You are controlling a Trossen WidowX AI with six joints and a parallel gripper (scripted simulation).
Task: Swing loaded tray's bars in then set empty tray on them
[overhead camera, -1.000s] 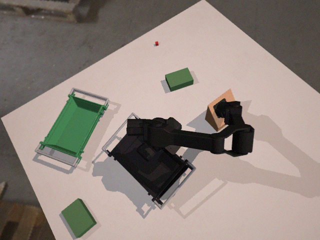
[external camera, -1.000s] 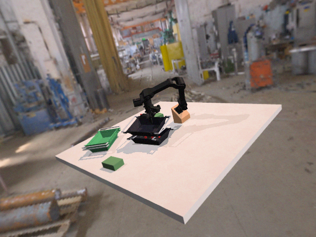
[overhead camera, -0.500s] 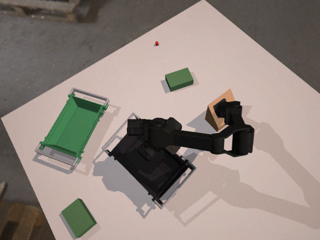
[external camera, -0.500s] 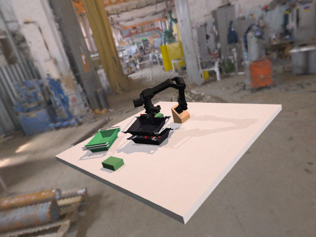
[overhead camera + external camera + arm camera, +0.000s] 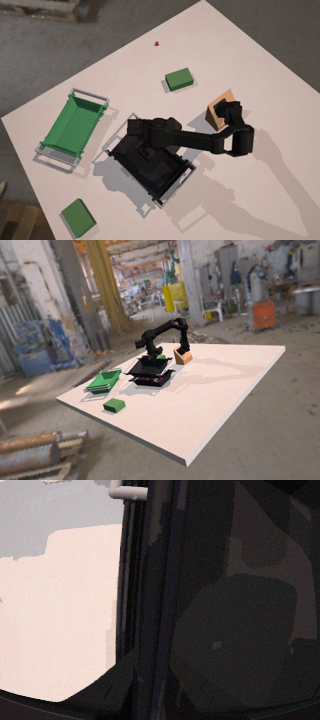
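This is a factory hall or heavy workshop. In the exterior view, tall concrete pillars rise from a rough grey floor, blue machinery stands at the left, an orange cabinet at the upper right, yellow panels far back, and rusty metal beams lie at the lower left.
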